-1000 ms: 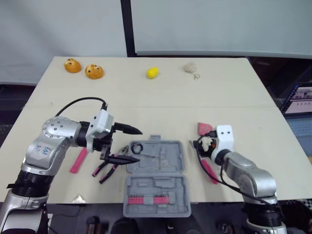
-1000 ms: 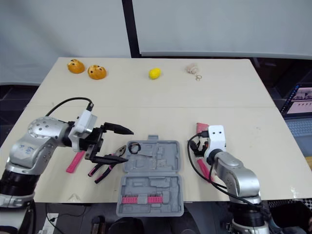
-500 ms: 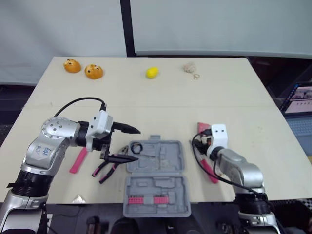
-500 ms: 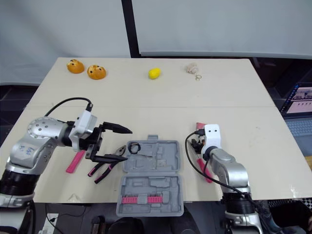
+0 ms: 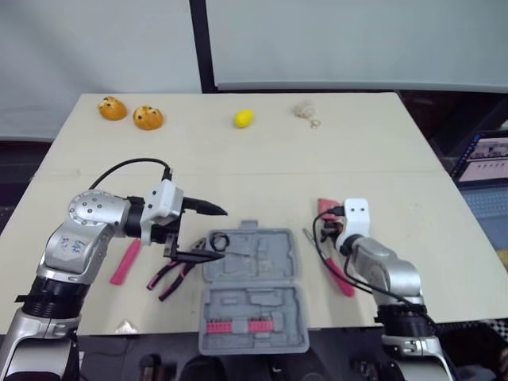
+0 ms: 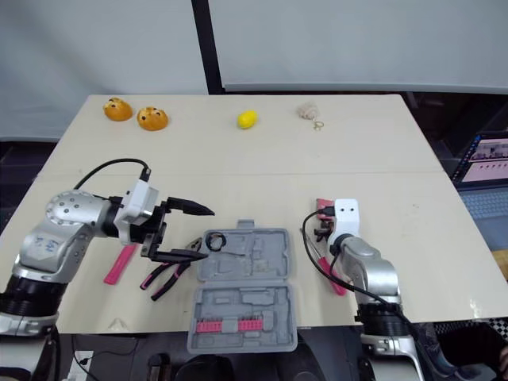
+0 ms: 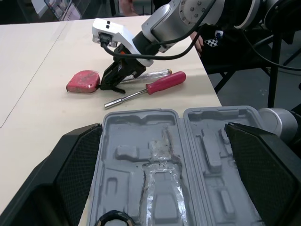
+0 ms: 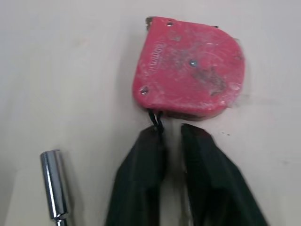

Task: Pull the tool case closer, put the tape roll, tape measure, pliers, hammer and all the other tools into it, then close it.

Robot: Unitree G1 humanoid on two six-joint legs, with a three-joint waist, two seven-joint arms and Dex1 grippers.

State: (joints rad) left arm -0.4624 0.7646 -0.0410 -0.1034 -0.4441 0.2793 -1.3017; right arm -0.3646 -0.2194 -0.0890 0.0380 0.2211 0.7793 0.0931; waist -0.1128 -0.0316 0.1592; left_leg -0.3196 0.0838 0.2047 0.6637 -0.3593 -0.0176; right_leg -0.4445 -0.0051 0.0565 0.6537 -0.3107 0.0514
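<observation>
Case: tool case (image 5: 262, 262) lies open at near centre of the surface (image 5: 262, 167), within reach of both arms for loading.
Tape roll: tape roll (image 5: 220, 240) sits in the case's far-left pocket.
Left hand: left hand (image 5: 222, 234) hovers at the case's left edge, fingers wide apart and empty; probably placed to reach the pliers.
Pliers: pliers (image 5: 168, 276) lie on the surface just left of the case.
Right hand: right hand (image 8: 170, 129), fingers nearly together, gripping nothing, tips just beside the tape measure.
Tape measure: tape measure (image 8: 190, 66) lies flat, right of the case.
Nearby: screwdriver (image 7: 164, 82) and socket driver (image 8: 55, 186) lie beside it.
Next: right fingers likely must spread to straddle the tape measure.
</observation>
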